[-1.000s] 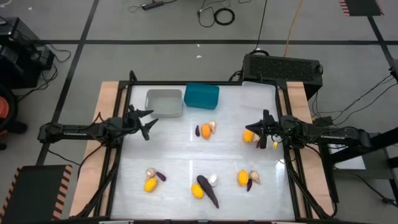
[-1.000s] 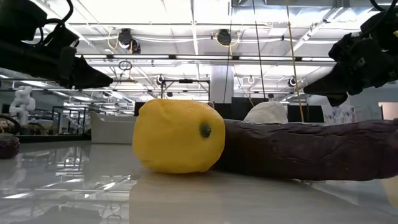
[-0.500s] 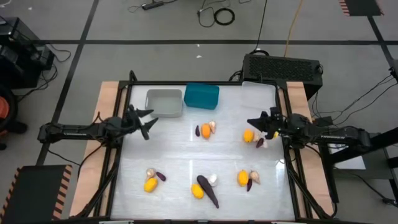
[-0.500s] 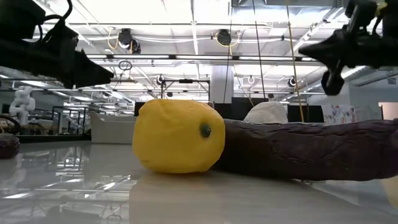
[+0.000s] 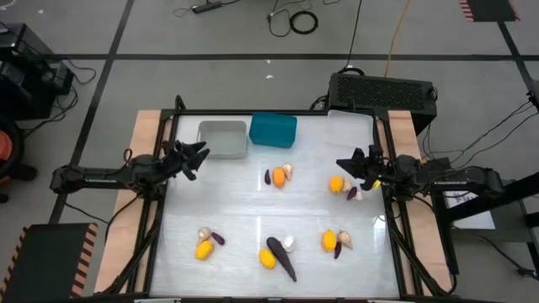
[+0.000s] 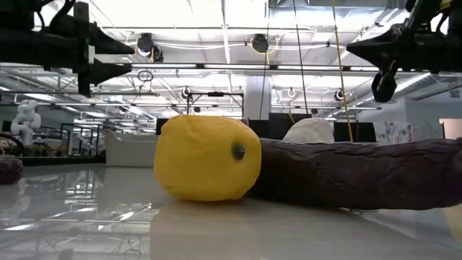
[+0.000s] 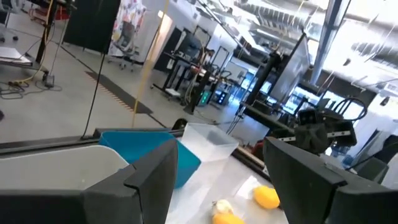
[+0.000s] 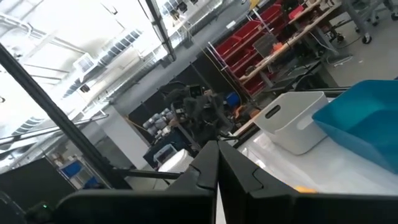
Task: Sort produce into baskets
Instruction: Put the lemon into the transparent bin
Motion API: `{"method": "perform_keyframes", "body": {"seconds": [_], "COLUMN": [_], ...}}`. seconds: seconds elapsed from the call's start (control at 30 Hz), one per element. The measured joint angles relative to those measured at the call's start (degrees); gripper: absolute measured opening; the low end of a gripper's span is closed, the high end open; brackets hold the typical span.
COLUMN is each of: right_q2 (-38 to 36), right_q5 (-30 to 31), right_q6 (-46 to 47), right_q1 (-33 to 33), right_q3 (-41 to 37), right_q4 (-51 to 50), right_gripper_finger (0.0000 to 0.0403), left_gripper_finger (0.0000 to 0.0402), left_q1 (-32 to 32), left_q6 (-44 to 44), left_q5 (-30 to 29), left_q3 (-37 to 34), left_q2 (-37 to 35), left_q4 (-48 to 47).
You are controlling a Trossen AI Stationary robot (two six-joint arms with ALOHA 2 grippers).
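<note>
Three baskets along the far edge of the table (image 5: pixel 227 219): grey basket (image 5: pixel 222 139) to the left, blue basket (image 5: pixel 273 130) touching it in the middle, clear basket (image 5: pixel 349 130) at the right end, near a black box (image 5: pixel 383 93) off the table. All three without any produce inside. Five clusters of produce on the white surface: an orange fruit (image 5: pixel 279 178) with a purple piece and a pale bulb near the centre; another fruit (image 5: pixel 336 184) with small pieces beside the right gripper (image 5: pixel 347 165); three more groups along the near edge, among them a yellow lemon (image 6: pixel 208 158) touching a long purple eggplant (image 6: pixel 361 175), with a pale bulb (image 6: pixel 312 131) behind. Left gripper (image 5: pixel 199 152) raised just beside the grey basket, fingers (image 7: pixel 140 183) spread apart, holding nothing. Right gripper raised over the table's right side, fingers (image 8: pixel 202 169) pressed together, empty.
</note>
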Motion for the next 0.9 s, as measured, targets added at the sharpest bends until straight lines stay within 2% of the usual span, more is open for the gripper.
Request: {"method": "perform_keyframes", "body": {"seconds": [0.23,0.47,0.9], "right_q2": [0.4,0.4,0.4], "right_q5": [-0.5,-1.1,-13.0], "right_q6": [-1.6,-8.5,-16.1], "right_q1": [0.0,0.0,0.0], "right_q3": [0.0,0.0,0.2], "right_q4": [1.1,3.5,3.7], "right_gripper_finger": [0.0,0.0,0.0], "left_gripper_finger": [0.0245,0.0244,0.0245], "left_q1": [-0.6,-0.7,-0.7], "left_q6": [0.2,3.1,7.9], "left_q5": [0.4,0.6,0.6], "left_q3": [6.3,17.3,42.4], "left_q2": [8.9,23.5,55.6], "left_q4": [-0.1,-0.1,-0.2]}}
